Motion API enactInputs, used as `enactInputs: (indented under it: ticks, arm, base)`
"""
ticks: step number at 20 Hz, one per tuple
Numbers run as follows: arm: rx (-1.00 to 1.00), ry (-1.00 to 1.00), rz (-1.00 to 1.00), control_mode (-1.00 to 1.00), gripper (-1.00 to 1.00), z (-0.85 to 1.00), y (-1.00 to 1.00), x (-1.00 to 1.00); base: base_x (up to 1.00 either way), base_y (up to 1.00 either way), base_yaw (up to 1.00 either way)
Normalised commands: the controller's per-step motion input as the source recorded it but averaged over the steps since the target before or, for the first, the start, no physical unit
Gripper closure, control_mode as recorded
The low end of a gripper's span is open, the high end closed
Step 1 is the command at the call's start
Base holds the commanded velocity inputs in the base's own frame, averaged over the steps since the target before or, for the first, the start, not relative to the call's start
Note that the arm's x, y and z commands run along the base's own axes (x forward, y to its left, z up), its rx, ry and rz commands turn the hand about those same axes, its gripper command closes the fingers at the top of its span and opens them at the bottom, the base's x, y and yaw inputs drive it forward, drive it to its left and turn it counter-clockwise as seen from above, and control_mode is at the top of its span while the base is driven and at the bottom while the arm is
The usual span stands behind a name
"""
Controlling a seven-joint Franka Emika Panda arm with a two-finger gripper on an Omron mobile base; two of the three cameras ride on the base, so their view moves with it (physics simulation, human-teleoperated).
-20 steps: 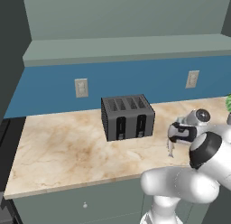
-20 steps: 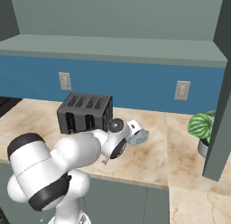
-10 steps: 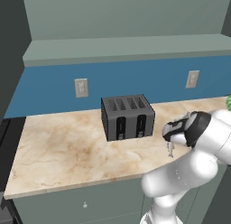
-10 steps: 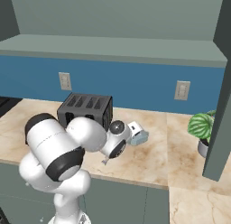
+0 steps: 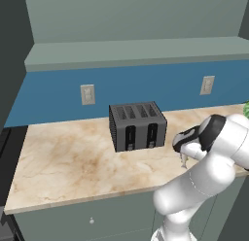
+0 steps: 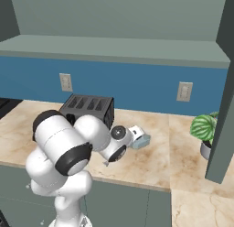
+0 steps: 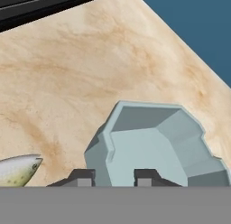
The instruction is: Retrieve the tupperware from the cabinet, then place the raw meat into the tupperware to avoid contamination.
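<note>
Tupperware [image 7: 153, 146] is out on the counter [image 7: 90, 74], hand [image 7: 110, 178] pinched nearly shut on its rim, so next: let go, grab the fish [image 7: 18, 170].

no readable text, no labels, brands, numbers or signs on anything

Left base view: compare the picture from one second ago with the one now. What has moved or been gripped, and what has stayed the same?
The arm has refolded: its elbow rose and swung in, and the pincer edged slightly toward the toaster. Nothing was taken or released; the pincer stays shut on the container. The toaster and the fish on the counter have not moved.
</note>
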Motion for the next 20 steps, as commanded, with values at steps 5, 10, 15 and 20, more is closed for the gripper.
enactInputs:
  ticks: [5,10,15,20]
  arm:
    - [0.00,0.00,0.00,-1.00,-1.00,0.00,0.00,0.00]
    - [0.00,0.00,0.00,-1.00,-1.00,0.00,0.00,0.00]
    - [0.00,0.00,-0.01,-1.00,-1.00,0.01,0.00,0.02]
    - [0.00,0.00,-0.06,-1.00,-1.00,0.21,0.07,-0.02]
  base:
    - [0.00,0.00,0.00]
    - [0.00,0.00,0.00]
    - [0.00,0.00,0.00]
    - [0.00,0.00,0.00]
